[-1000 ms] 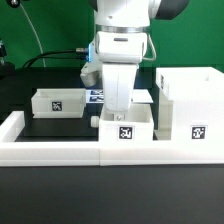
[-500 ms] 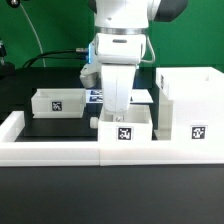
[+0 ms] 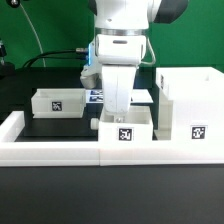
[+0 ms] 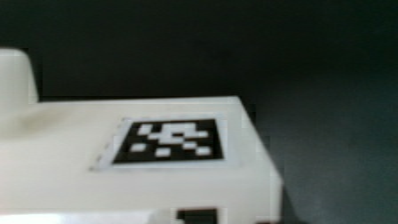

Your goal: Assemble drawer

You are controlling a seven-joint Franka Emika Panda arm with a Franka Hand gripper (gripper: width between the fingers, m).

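The drawer's tall white casing [image 3: 190, 103] stands at the exterior view's right, with a tag on its front. One small open-top tray [image 3: 57, 101] sits at the left. The second tray [image 3: 126, 127] stands in the middle against the front rail. My gripper [image 3: 119, 110] hangs straight down into this middle tray, and its fingertips are hidden behind the tray's front wall. The wrist view shows a white tagged surface [image 4: 169, 142] very close and blurred. No fingers show clearly there.
A long low white border rail [image 3: 60, 151] runs along the front and turns back at the left. The marker board [image 3: 97, 97] lies flat behind the middle tray. The table top is black.
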